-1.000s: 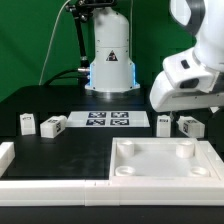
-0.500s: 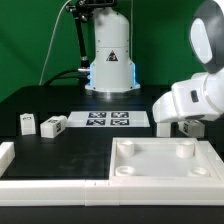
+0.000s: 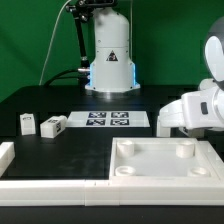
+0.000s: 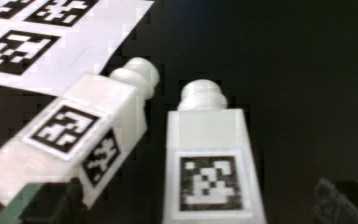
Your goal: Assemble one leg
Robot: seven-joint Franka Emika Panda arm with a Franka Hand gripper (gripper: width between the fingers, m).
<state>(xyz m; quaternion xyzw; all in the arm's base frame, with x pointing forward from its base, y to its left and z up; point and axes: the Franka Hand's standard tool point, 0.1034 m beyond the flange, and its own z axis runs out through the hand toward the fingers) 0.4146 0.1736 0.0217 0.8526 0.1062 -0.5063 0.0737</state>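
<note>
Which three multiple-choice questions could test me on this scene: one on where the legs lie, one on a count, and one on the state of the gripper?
1. The two far legs, away from the gripper, lie
A) on the exterior view's left of the marker board
B) on top of the marker board
C) stacked on each other

2. How many near legs does the wrist view show?
A) one
B) two
C) four

3. The gripper is
A) shut on a leg
B) shut on the marker board
C) open

Answers: 1 A, both stand apart from the marker board, past its end on that side; 2 B, two tagged white blocks lie side by side; 3 C, its fingers stand wide apart and grip nothing.
</note>
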